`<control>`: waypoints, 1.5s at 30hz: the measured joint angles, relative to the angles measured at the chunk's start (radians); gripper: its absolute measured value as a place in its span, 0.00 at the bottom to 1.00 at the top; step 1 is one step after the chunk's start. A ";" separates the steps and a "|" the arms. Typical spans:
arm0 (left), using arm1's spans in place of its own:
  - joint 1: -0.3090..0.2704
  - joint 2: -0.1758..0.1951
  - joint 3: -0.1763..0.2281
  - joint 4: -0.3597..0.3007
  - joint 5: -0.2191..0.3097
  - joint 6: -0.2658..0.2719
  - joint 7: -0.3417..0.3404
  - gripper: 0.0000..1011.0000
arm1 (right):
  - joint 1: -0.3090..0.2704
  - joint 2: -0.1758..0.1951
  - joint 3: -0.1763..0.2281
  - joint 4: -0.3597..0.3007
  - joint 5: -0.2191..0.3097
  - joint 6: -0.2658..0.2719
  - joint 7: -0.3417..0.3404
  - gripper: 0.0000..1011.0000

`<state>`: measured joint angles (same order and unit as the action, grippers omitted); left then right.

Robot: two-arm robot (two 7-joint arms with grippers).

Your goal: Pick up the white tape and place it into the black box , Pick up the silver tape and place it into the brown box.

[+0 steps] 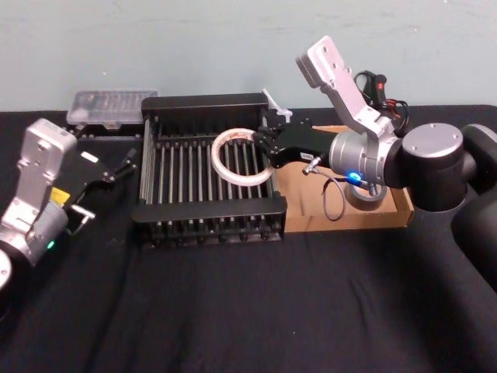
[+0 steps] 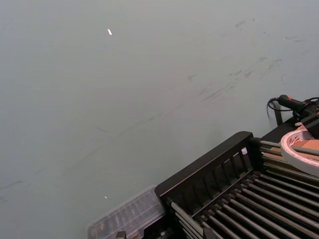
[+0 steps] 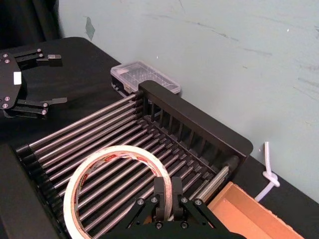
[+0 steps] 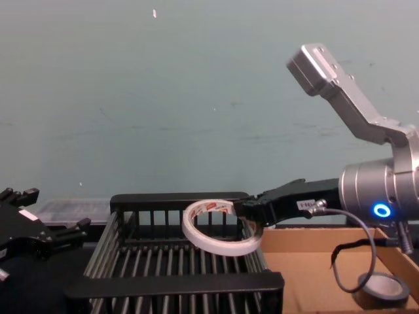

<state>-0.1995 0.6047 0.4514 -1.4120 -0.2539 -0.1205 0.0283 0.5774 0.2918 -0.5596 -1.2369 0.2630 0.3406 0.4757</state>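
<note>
1. Setting: a black-draped table [image 1: 233, 311] against a pale green, scuffed wall.
2. Right gripper [image 1: 266, 148], fingers clamped on the rim of the white tape [image 1: 237, 158], holds the ring tilted in the air over the right half of the black box [image 1: 208, 220]. In the chest view the tape [image 4: 216, 237] hangs at about the height of the box's top rims.
3. Left gripper [image 1: 109, 175] rests parked left of the box, fingers apart, holding nothing.
4. Silver tape [image 1: 363, 194] lies on the floor of the brown box [image 1: 388, 219], near its front right corner; that half of the task looks complete.
5. Step in hand, as judged: release the white tape into the black box. Best done by lowering it near the bars first, so the ring lands flat and cannot bounce or roll.
6. Materials: the tape is a thin, light ring with a printed inner core; the box has rigid bars with gaps narrower than the ring; the brown box is plain matt cardboard with low walls.
7. A clear plastic case [image 1: 109, 107] sits behind the box's left corner.
</note>
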 joint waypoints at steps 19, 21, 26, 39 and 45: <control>0.000 0.000 0.000 0.000 0.000 0.000 0.000 0.99 | -0.001 0.000 0.001 0.000 0.000 -0.002 0.000 0.18; 0.000 0.000 0.000 0.000 0.000 0.000 0.000 0.99 | -0.001 0.000 0.001 0.000 0.000 -0.002 0.000 0.23; 0.000 0.000 0.000 0.000 0.000 0.000 0.000 0.99 | -0.001 0.000 0.001 -0.001 0.001 -0.001 -0.001 0.40; 0.000 0.000 0.000 0.000 0.000 0.000 0.000 0.99 | -0.001 0.001 0.001 -0.001 0.001 0.000 -0.001 0.78; 0.000 0.000 0.000 0.000 0.000 0.000 0.000 0.99 | -0.001 0.001 0.001 -0.001 0.001 0.000 -0.001 0.95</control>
<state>-0.1995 0.6047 0.4514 -1.4120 -0.2539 -0.1205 0.0283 0.5763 0.2925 -0.5583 -1.2379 0.2642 0.3407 0.4749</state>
